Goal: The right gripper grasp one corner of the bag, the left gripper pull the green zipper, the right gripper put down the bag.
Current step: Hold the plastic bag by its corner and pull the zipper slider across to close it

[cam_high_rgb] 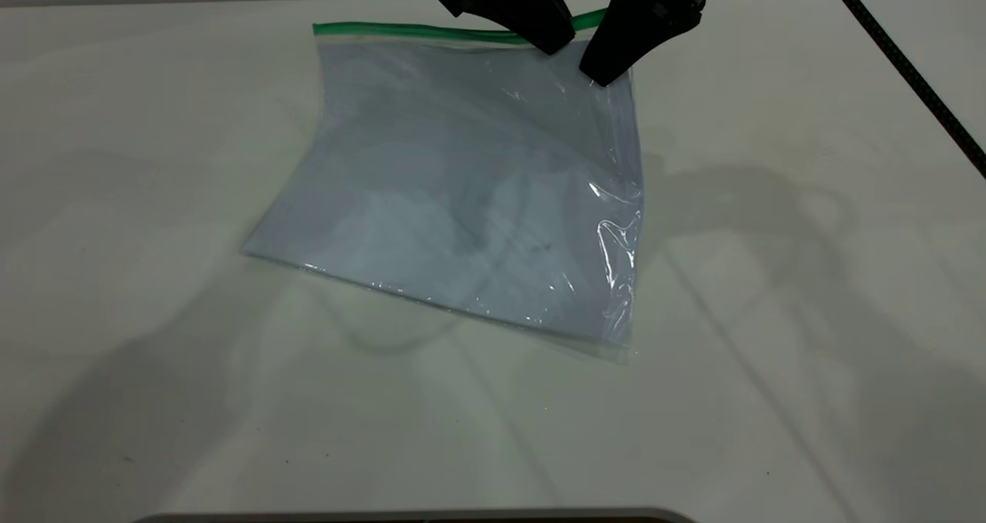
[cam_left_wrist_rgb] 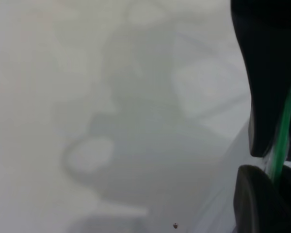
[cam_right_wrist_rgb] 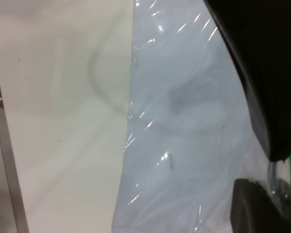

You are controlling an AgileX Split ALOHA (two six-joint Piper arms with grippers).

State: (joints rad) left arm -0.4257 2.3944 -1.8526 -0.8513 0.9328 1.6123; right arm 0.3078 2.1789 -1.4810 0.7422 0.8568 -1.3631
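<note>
The bag point(cam_high_rgb: 462, 184) is a clear pouch with pale blue-white sheets inside. Its far edge is raised off the table and its near edge rests on it. The green zipper point(cam_high_rgb: 416, 30) runs along that raised far edge. My left gripper point(cam_high_rgb: 556, 45) is shut on the zipper near its right end; in the left wrist view the green strip point(cam_left_wrist_rgb: 281, 141) passes between that gripper's point(cam_left_wrist_rgb: 274, 177) fingers. The slider tab is hidden. Right beside it, my right gripper point(cam_high_rgb: 605, 76) is shut on the corner of the bag, with crinkled plastic point(cam_right_wrist_rgb: 184, 121) pinched at its point(cam_right_wrist_rgb: 276, 187) tips.
The white table point(cam_high_rgb: 154, 353) spreads out on all sides of the bag. A black braided cable point(cam_high_rgb: 901, 61) crosses the far right corner. A dark strip point(cam_high_rgb: 416, 517) lies at the table's near edge.
</note>
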